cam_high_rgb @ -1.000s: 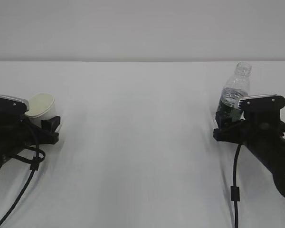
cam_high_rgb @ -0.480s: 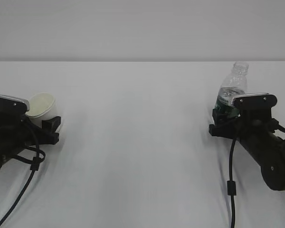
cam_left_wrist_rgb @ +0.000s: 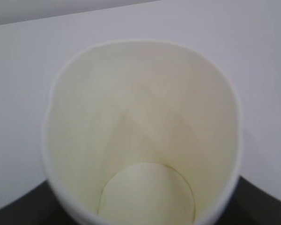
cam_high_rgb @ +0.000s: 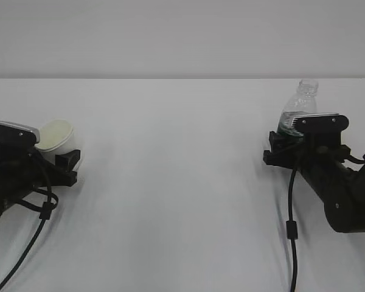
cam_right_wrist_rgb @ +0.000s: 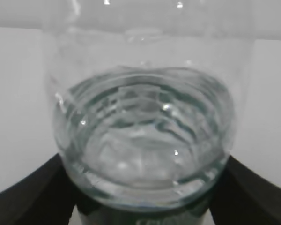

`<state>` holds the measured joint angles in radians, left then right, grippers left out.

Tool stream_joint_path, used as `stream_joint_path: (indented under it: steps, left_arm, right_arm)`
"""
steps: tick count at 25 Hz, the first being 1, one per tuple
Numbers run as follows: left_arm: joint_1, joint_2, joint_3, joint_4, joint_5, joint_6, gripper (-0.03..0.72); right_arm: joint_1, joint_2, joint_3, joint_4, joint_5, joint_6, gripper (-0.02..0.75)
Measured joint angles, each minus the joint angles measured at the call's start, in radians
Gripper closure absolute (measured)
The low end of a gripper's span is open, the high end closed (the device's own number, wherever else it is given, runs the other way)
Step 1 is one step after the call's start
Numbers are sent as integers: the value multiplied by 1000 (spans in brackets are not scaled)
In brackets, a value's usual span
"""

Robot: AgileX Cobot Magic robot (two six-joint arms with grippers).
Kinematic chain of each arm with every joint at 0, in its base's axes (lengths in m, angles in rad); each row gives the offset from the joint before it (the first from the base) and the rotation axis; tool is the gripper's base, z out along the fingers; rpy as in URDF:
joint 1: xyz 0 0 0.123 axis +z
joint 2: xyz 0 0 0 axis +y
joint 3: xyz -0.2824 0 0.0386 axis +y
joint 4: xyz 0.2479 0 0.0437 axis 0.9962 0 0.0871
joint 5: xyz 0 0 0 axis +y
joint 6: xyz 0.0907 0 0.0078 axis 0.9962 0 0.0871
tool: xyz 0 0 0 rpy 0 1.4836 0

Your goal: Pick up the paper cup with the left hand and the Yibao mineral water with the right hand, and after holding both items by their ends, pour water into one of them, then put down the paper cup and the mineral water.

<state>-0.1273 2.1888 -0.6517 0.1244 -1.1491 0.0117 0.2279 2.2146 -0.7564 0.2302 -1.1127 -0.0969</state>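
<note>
The white paper cup (cam_high_rgb: 53,135) is at the far left, tilted so its pale cream inside faces the camera. My left gripper (cam_high_rgb: 66,163) is shut on its lower part. In the left wrist view the cup (cam_left_wrist_rgb: 140,126) fills the frame, empty, with a black finger (cam_left_wrist_rgb: 260,204) at the bottom corner. The clear Yibao mineral water bottle (cam_high_rgb: 300,108), uncapped, leans slightly right at the far right. My right gripper (cam_high_rgb: 278,152) is shut on its lower half and hides the base. In the right wrist view the bottle (cam_right_wrist_rgb: 145,136) holds water between black fingers (cam_right_wrist_rgb: 23,197).
The white table (cam_high_rgb: 176,182) runs between the two arms, with its far edge at the grey wall. Black cables (cam_high_rgb: 30,237) (cam_high_rgb: 291,231) hang from the left arm and the right arm toward the front edge.
My right arm has moved left with the bottle, whose top now leans a little more right. The cup in my left gripper has shifted slightly right and tilted a bit more.
</note>
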Motion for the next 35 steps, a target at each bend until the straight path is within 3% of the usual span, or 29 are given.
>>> stream_joint_path:
  steps: [17,35]
  left_arm:
    - [0,-11,0,88,32,-32,228]
    - [0,-116,0,415,102,-246,230]
  right_arm:
    - [0,-2,-11,-11,85,-53,216]
    - [0,-227,-9,-240,368,-58,219]
